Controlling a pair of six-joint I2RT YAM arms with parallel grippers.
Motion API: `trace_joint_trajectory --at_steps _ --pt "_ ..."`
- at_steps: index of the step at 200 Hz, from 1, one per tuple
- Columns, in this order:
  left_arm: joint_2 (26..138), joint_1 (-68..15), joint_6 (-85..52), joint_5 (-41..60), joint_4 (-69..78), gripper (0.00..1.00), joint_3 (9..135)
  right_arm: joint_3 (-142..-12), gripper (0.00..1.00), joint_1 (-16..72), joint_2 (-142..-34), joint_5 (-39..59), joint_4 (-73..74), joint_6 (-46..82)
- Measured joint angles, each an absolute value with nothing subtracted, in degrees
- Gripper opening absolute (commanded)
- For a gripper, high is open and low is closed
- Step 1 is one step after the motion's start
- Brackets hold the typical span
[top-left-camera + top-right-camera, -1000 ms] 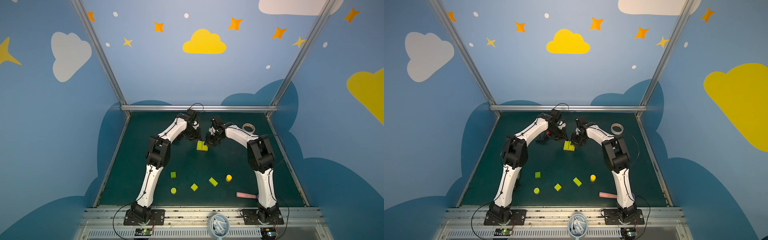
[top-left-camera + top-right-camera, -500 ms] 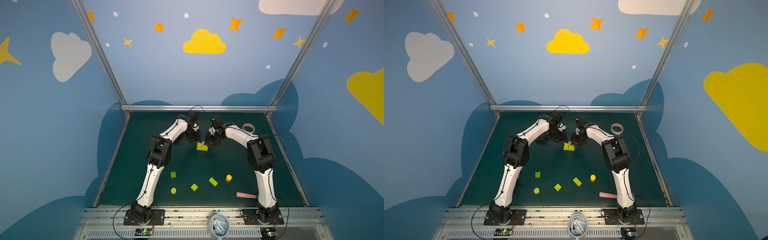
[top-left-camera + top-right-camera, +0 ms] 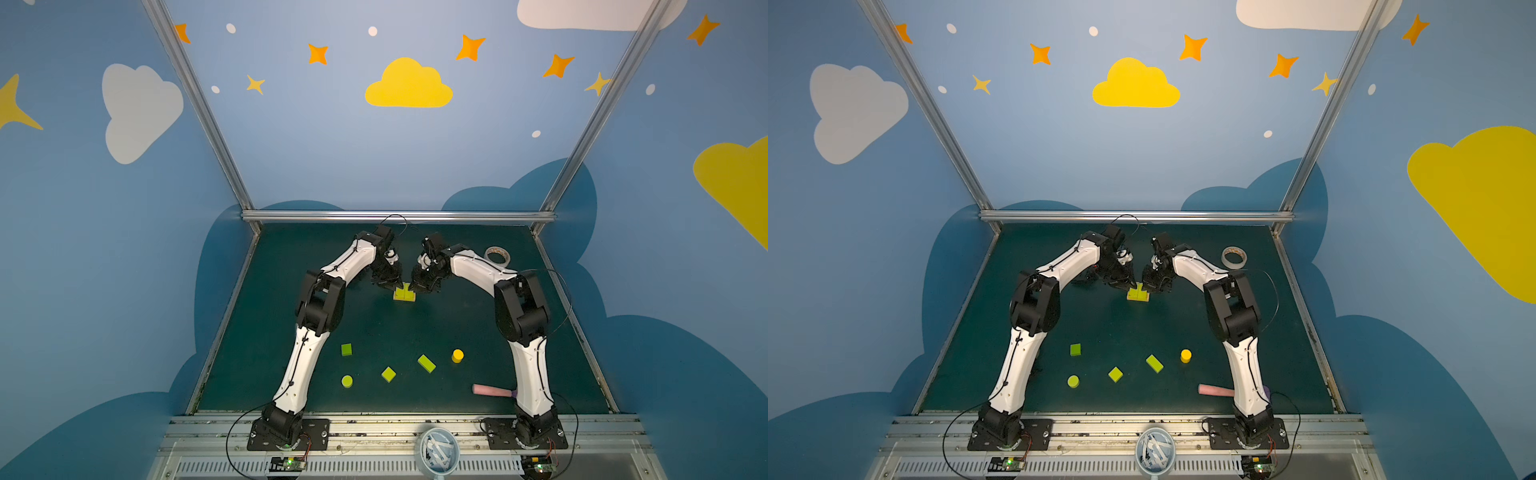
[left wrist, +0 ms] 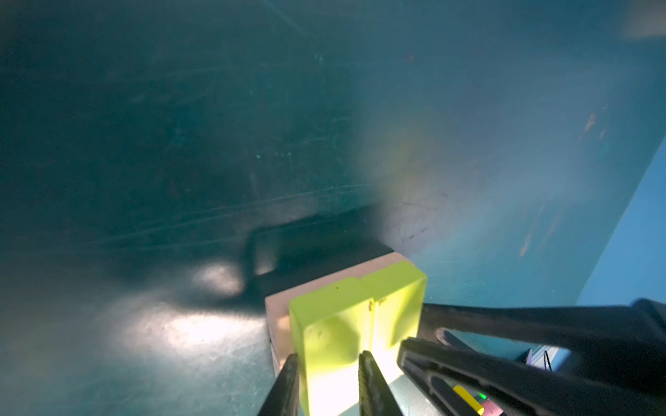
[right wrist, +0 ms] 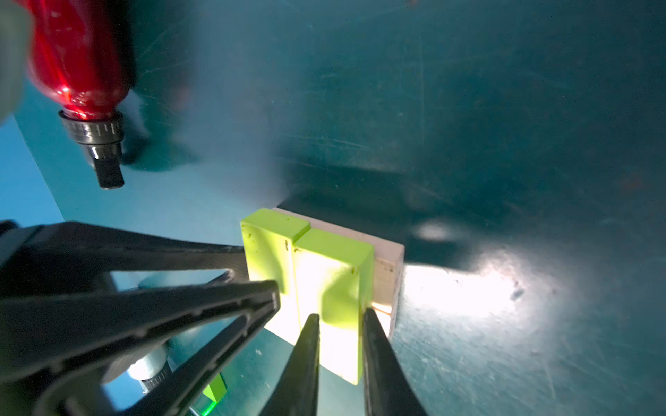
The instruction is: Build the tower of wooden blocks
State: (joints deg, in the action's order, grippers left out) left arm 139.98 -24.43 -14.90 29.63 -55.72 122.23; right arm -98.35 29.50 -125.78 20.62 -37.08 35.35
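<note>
1. Toward the back middle of the green mat (image 3: pixel 457 320), the tower (image 3: pixel 404 293) (image 3: pixel 1138 294) is only two layers high.
2. Its lower layer is a tan base (image 4: pixel 278 326) (image 5: pixel 388 273). On it lie two green bars side by side, touching along their length.
3. From the left, the left gripper (image 4: pixel 328 356) (image 3: pixel 392 286) has its jaws closed on the left green bar (image 4: pixel 331 320). One finger presses the bar's outer side and the other sits at the seam between the bars.
4. From the right, the right gripper (image 5: pixel 340 314) (image 3: pixel 417 286) clamps the right green bar (image 5: pixel 333 277) in the same way, with one finger at the seam and one on the outer side.
5. Both top views show the two grippers close together over the stack.
6. Loose blocks lie well apart from one another near the front of the mat:
   - a green cube (image 3: pixel 346 349)
   - a lime cylinder (image 3: pixel 347 381)
   - a second green cube (image 3: pixel 388 374)
   - a third green bar (image 3: pixel 427 363)
   - a yellow cylinder (image 3: pixel 457 355)
7. Beside the right arm's lower link lies a pink-handled tool (image 3: pixel 492 390).
8. At the back right lies a tape roll (image 3: pixel 496 254).
9. A red tool (image 5: pixel 79 68) shows in the right wrist view, beyond the left gripper.
</note>
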Motion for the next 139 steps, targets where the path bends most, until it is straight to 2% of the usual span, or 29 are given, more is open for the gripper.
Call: trace_joint_trajectory --at_steps 50,139 --pt "140.4 -24.4 -15.0 30.4 -55.7 0.3 122.5 -98.3 0.2 29.5 -125.8 20.6 -37.1 35.4" --pt "140.4 -24.4 -15.0 29.3 -56.0 0.35 122.9 -98.3 0.3 29.5 -125.8 20.6 -37.1 35.5"
